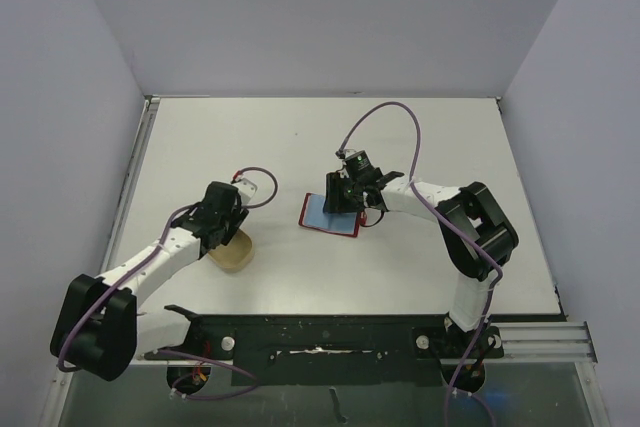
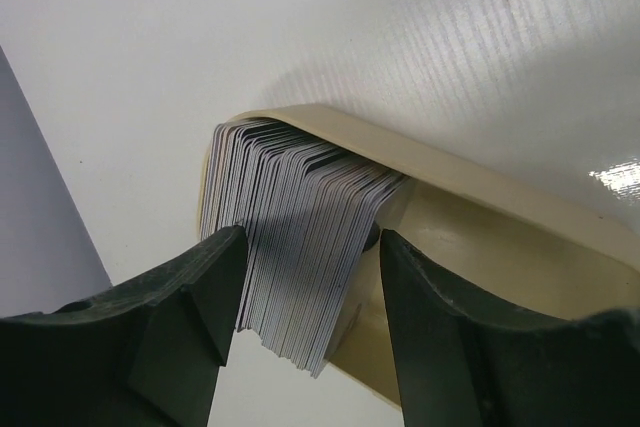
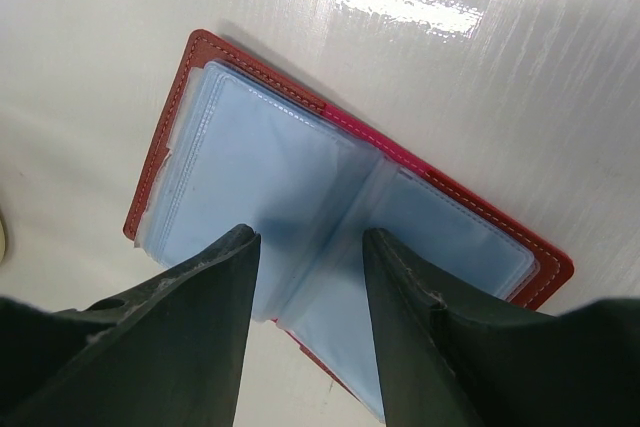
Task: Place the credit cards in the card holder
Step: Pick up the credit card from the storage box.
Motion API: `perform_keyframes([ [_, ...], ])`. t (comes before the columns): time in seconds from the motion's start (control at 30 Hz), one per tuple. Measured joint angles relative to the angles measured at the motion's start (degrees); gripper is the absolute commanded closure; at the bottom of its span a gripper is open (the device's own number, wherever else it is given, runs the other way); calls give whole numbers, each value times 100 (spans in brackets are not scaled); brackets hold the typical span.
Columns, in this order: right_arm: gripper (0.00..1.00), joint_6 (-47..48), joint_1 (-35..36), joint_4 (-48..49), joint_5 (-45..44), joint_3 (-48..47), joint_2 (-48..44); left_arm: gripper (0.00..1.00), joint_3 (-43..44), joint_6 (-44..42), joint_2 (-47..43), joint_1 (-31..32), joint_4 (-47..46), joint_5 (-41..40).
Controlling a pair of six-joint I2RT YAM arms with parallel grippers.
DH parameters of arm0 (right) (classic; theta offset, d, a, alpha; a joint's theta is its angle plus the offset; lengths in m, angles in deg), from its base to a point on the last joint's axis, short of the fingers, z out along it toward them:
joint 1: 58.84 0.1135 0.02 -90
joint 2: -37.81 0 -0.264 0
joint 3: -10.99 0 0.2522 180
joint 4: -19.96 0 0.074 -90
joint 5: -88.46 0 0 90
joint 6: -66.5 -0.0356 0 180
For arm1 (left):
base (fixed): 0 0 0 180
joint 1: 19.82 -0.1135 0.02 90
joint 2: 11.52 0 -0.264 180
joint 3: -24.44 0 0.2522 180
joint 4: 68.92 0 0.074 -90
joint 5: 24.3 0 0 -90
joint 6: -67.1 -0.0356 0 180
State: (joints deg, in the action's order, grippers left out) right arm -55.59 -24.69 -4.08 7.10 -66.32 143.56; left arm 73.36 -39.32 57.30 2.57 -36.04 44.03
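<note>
A thick stack of pale grey credit cards (image 2: 290, 177) stands on edge in a tan oval dish (image 2: 500, 217). My left gripper (image 2: 310, 237) is open, with one finger on each side of the stack. The left finger is close against the cards and the right finger stands apart from them. In the top view the left gripper (image 1: 226, 224) sits over the dish (image 1: 236, 255). The red card holder (image 3: 190, 67) lies open on the table, showing its pale blue plastic sleeves. My right gripper (image 3: 310, 237) is open and empty, low over the sleeves near the fold. The top view shows the right gripper (image 1: 345, 201) on the holder (image 1: 318, 212).
The white table (image 1: 300, 147) is walled by grey panels at the back and both sides. The dish stands left of centre and the holder near the centre, about a hand's width apart. A black rail (image 1: 330, 332) runs along the near edge.
</note>
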Motion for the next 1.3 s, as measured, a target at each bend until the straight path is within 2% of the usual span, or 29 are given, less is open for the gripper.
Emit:
perform_keyframes([
  [0.27, 53, -2, -4, 0, 13, 0, 0, 58, -7, -92, 28, 52, -2, -223],
  [0.63, 53, 0, -4, 0, 15, 0, 0, 65, -9, -184, -120, 131, 0, -326],
  [1.03, 53, 0, -4, 0, 17, 0, 0, 79, -7, -205, -120, 223, 31, -319],
  [1.2, 53, 0, -4, -2, 17, 0, 0, 90, -7, -203, -120, 262, 70, -295],
  [1.3, 53, 0, -4, -2, 17, 0, 0, 93, 35, -199, -118, 291, 155, -243],
])
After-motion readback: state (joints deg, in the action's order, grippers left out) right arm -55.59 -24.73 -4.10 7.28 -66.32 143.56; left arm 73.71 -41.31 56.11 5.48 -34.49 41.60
